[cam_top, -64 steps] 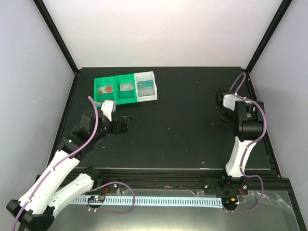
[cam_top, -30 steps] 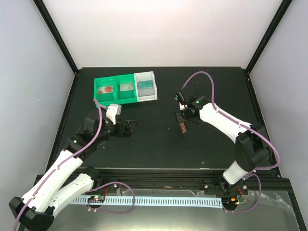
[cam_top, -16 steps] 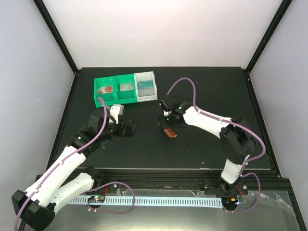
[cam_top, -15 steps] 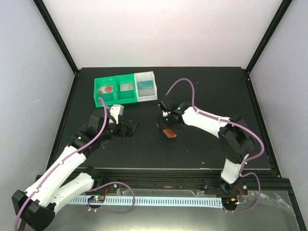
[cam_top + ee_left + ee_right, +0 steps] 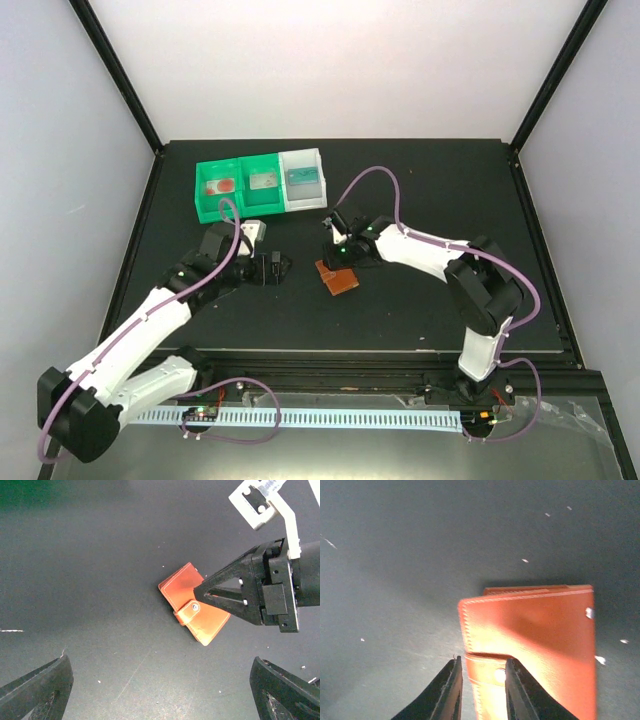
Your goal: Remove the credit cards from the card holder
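While left claw (image 5: 160, 658) wide apart, right claw (image 5: 483, 662) opening over the card holder (image 5: 535, 630).

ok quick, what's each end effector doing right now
left end effector: open, holding nothing
right end effector: opening over the card holder

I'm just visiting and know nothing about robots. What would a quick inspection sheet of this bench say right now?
Surface: black table, pale specks.
Job's things: brown card holder, tab snapped shut; credit cards not seen.
Clutter: green and white bins, small items inside.
Grippers: right gripper hovers over the holder, empty; left gripper open, empty.
Cables: purple cables loop over both arms.
Surroundings: white walls, black frame.
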Tool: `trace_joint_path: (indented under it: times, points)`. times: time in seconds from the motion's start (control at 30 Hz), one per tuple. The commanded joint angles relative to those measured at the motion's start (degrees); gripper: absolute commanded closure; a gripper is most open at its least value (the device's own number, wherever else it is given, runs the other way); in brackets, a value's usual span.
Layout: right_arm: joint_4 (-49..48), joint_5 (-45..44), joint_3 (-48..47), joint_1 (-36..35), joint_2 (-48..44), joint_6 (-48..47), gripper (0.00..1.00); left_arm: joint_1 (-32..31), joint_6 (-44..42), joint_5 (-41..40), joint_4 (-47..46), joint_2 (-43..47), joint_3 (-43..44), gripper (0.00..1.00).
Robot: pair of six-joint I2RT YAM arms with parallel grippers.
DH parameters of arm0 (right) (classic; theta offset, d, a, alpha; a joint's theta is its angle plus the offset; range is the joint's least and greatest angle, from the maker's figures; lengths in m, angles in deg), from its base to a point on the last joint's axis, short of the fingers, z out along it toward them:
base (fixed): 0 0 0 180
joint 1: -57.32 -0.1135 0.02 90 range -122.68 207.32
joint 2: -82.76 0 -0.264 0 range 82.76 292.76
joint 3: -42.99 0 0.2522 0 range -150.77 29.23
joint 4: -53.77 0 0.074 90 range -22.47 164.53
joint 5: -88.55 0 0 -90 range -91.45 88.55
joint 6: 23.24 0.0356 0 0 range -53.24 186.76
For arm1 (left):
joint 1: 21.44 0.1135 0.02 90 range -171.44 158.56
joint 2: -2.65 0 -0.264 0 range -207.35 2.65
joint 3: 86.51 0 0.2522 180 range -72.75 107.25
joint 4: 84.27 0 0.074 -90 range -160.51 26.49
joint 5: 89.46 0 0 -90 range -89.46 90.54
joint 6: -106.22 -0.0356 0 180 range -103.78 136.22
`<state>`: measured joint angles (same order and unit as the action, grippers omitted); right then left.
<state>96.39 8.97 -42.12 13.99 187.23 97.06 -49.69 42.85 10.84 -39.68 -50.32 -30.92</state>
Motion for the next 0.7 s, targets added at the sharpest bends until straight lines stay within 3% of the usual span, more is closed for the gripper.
trace_joint_path:
  times: [0.0, 0.27, 0.4, 0.67]
  points:
    - [-1.2, 0.4, 4.3, 2.2, -3.1, -6.1, 0.75, -0.1, 0.0, 2.2, -0.9, -1.7, -0.6, 0.02]
    - [-3.8, 0.9, 10.3, 5.8, -3.9, -9.0, 0.72, -0.2, 1.3, 7.5, -5.0, -6.2, -2.0, 0.08]
    - [-7.4, 6.2, 12.9, 9.2, -3.7, -8.9, 0.69, -0.2, 2.6, 12.6, -8.9, -9.2, -3.4, 0.12]
    - [-8.5, 9.4, 11.7, 9.7, -0.9, -10.2, 0.66, -0.2, 5.0, 15.4, -12.8, -14.2, -4.5, 0.17]
